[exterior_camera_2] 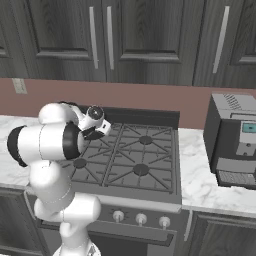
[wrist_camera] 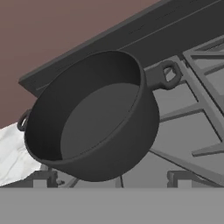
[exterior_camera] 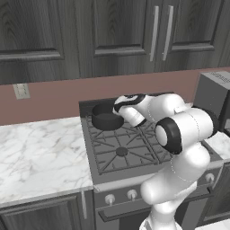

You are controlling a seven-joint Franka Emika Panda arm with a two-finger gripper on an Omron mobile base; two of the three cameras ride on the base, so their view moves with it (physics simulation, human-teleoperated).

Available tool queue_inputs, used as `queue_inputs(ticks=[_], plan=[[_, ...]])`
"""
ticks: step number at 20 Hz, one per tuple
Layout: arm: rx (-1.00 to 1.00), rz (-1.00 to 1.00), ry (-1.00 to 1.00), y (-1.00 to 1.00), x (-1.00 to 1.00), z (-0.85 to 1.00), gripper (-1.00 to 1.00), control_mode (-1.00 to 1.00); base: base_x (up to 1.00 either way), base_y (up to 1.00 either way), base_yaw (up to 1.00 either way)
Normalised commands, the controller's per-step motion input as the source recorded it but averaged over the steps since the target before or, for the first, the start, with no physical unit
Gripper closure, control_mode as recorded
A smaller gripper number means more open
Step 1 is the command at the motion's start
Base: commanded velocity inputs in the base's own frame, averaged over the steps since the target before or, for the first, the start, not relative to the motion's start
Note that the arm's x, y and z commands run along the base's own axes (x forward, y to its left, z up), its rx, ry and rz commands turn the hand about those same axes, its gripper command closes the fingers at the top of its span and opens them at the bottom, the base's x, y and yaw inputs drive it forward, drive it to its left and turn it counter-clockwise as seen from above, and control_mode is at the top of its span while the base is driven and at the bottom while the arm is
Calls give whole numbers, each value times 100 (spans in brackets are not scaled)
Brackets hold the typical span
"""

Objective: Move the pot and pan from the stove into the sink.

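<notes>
The pot (exterior_camera: 107,118) is short, dark grey and empty, and stands on the back left burner of the stove (exterior_camera: 122,152). My gripper (exterior_camera: 118,108) hovers just right of the pot and slightly above its rim, pointing toward it. In the hand view the pot (wrist_camera: 96,118) is close and tilted, with its two small loop handles showing. My fingertips (wrist_camera: 43,179) stand wide apart at the bottom, open, with nothing between them. In the right base view my arm covers the back left of the stove (exterior_camera_2: 142,155). The pan and the sink are out of view.
White marble counter (exterior_camera: 40,152) runs left of the stove, with more counter (exterior_camera_2: 200,182) to its right. A dark grey coffee machine (exterior_camera_2: 234,140) stands on that right counter. Dark cabinets hang above, and a wall outlet (exterior_camera: 21,90) is on the brown backsplash.
</notes>
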Motion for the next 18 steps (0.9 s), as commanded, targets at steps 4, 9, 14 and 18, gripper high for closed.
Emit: queue_inputs(ticks=[4, 9, 14, 18], plan=[[-1, -2, 0, 9, 37, -21, -100, -100, 0, 0, 0], [-1, -2, 0, 10, 37, -20, -100, -100, 0, 0, 0], [0, -3, 0, 11, 37, -18, -100, -100, 0, 0, 0], [0, -2, 0, 10, 32, -25, -100, -100, 0, 0, 0]])
